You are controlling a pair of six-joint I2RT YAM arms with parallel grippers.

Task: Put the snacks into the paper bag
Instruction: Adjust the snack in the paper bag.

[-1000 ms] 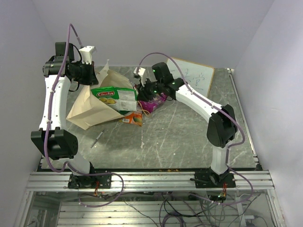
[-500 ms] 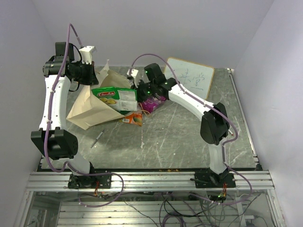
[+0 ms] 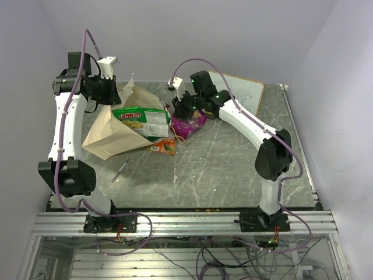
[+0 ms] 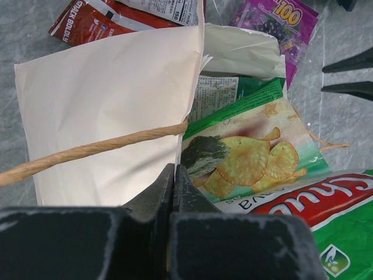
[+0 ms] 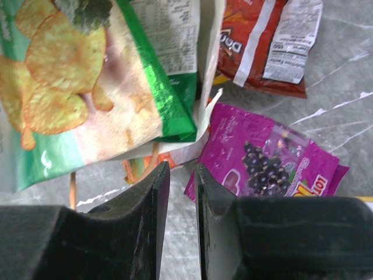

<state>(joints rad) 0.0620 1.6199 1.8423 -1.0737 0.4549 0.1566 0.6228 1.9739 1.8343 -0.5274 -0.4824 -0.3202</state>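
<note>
The paper bag (image 4: 105, 99) is pinched at its rim by the left gripper (image 4: 175, 175), the green packet (image 4: 250, 157) lying just beyond its fingers, while the right gripper (image 5: 178, 175) is seen slightly spread and empty, just left of the purple packet (image 5: 262, 157).

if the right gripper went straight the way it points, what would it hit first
Probably the paper bag at its mouth edge, beside the green chip packet; depth is hard to judge.

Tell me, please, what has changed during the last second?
The right claw moved in toward the paper bag, then drew back a little, empty. The left claw stayed shut on the bag's edge; the green chip packet and purple packet did not move.
</note>
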